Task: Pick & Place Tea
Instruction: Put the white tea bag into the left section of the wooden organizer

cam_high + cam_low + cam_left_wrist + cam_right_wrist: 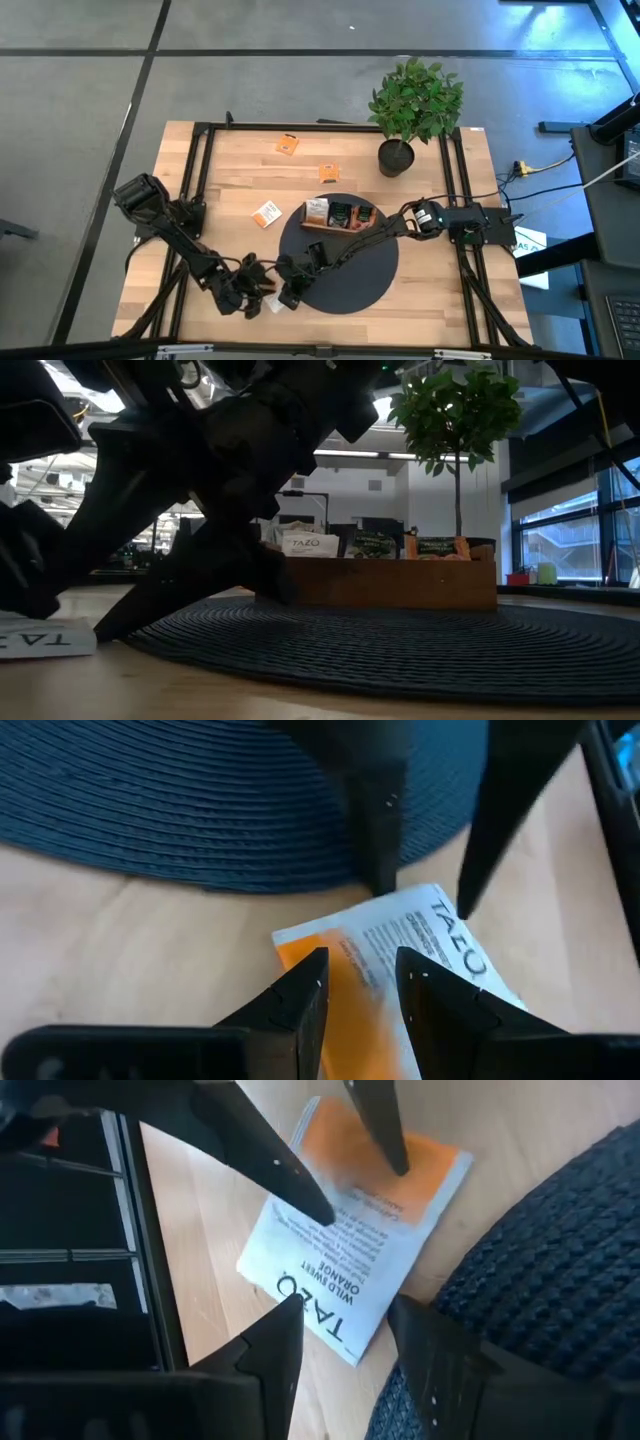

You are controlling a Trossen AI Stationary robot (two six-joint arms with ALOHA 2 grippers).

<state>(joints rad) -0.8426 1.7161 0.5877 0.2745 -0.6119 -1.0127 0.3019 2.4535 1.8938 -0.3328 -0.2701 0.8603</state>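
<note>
Pincers apart; tray (sachets inside)

plant: table far edge | round mat: under wooden tray

Grey floor crossed by dark seams surrounds the wooden tabletop; beyond, white walls, ceiling strip lights and large windows at right.

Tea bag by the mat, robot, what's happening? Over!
Left gripper and right gripper open, both over white-and-orange flat tea sachet. Sachet flat on wooden table, beside round dark woven mat. Nothing blocking.
</note>
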